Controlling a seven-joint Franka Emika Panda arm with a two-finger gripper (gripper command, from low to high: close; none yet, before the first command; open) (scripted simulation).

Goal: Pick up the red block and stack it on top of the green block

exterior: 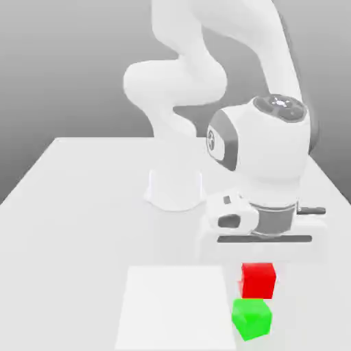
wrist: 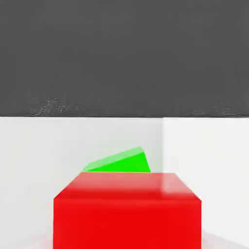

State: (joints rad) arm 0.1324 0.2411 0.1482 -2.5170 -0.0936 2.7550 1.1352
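the small cube with a plain, bright-red, smooth matte surface (exterior: 258, 281) is directly beneath the broad white hand of the robot arm (exterior: 177, 123), at the exterior view's right. the two-finger gripper (exterior: 259, 280) is down at this red cube, but how far open it is, and whether it has hold of the cube, i cannot tell (white parts against a white table are hard to read). the red cube looks upright, its top level; whether it touches the table or is slightly raised, i cannot tell either. the small bright-green matte cube (exterior: 251, 319) is near it, on the side away from the arm's base, and is turned at an angle to the red one. the red cube is not on top of the green one. just beside the green cube, toward the exterior view's left, a flat bright-white square (exterior: 175, 308) lies on the smooth pale table (exterior: 68, 253). in the hand view the red cube is close up, partly covering the green cube behind it.
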